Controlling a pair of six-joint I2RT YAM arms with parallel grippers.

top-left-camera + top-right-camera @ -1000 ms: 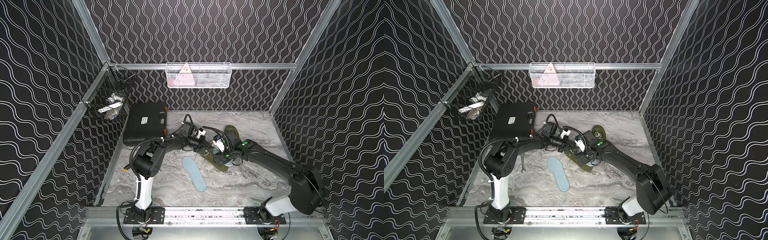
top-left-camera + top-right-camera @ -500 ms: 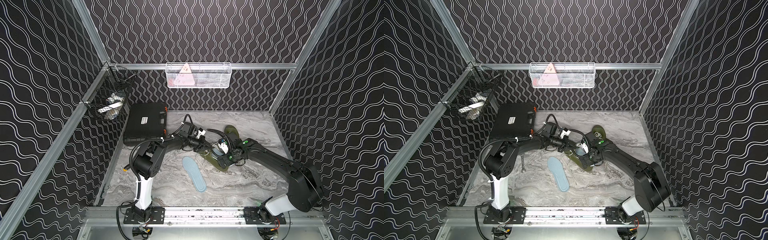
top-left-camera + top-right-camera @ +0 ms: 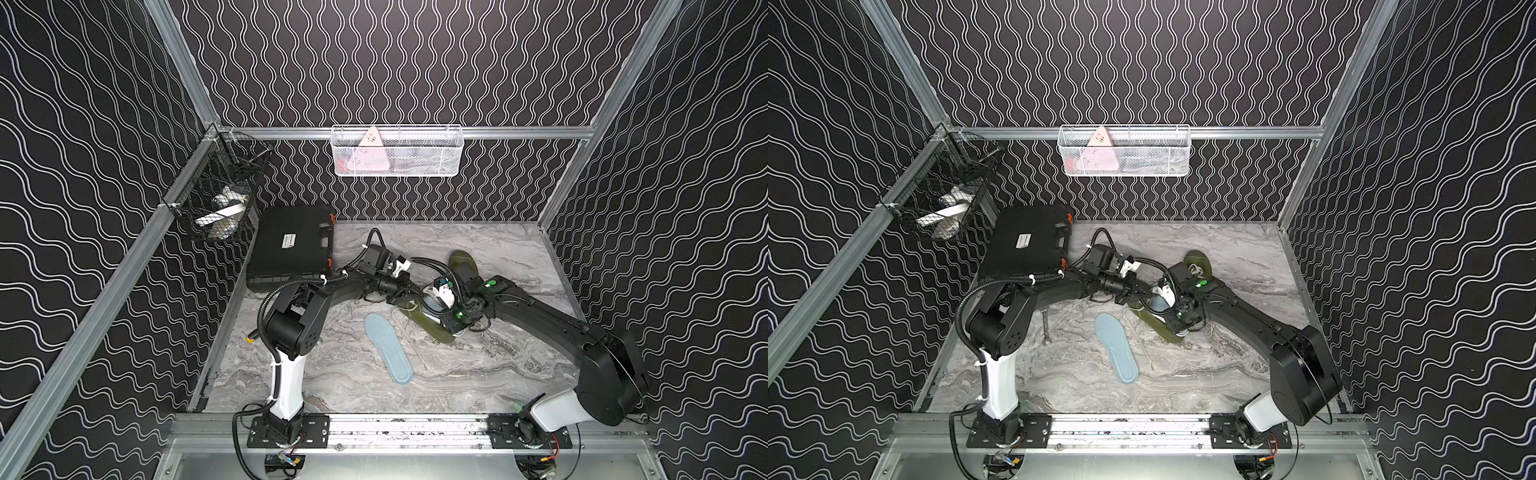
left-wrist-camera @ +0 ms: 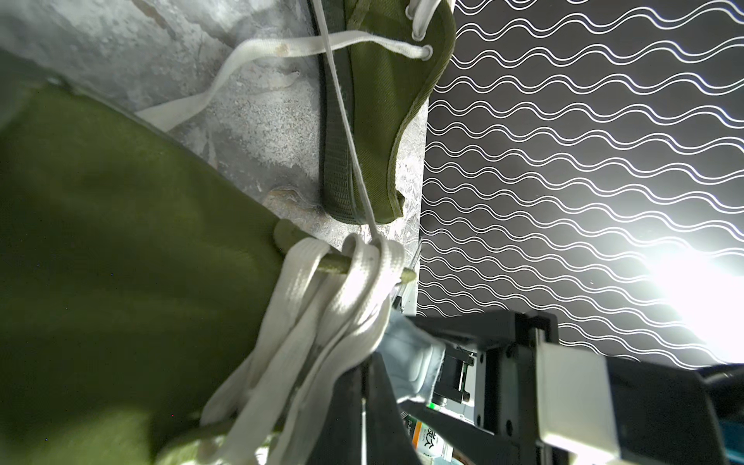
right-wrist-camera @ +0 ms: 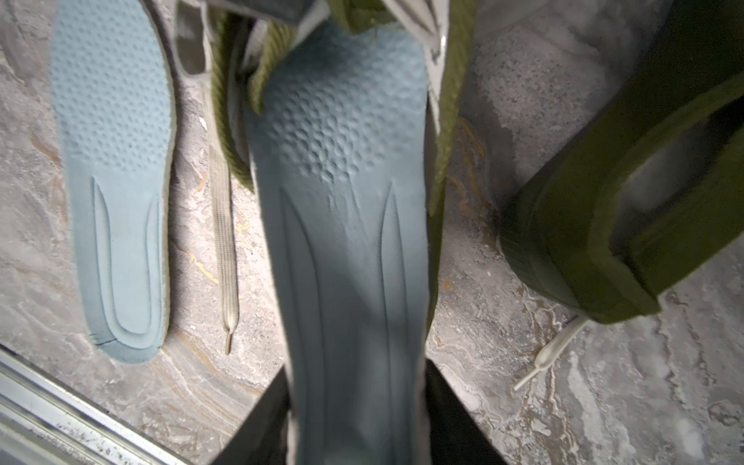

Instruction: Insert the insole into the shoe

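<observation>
Olive canvas shoe (image 3: 434,331) rests near the middle of the grey marble-pattern tabletop (image 3: 478,374), between the two arms.

Right gripper (image 5: 358,366): the jaws are partly closed. One dark finger (image 5: 261,418) bears on each long edge of the blue-grey insole (image 5: 346,221), which is gripped at its heel end. The dotted forefoot of this insole is inside the shoe opening, under the olive collar. The heel section is outside the shoe, between the fingers.

Left gripper (image 4: 364,362): the jaws are fully closed. The gripper sits against the bundle of white laces (image 4: 314,322) on the shoe's upper. Whether it pinches lace or fabric cannot be determined.

Second insole (image 3: 388,353): same colour, lying flat on the tabletop just beside the shoe, on the side toward the arm bases, apart from both grippers. One loose lace end (image 5: 223,249) lies on the tabletop between this insole and the shoe.

Second olive shoe (image 3: 462,265): positioned behind the first, toward the back wall. The right wrist view shows a strip of bare tabletop between the two shoes.

Black case (image 3: 291,249): closed, at the rear left of the tabletop. A white wire basket (image 3: 397,151) hangs on the back wall, and a black wire basket (image 3: 220,208) hangs on the left wall.
</observation>
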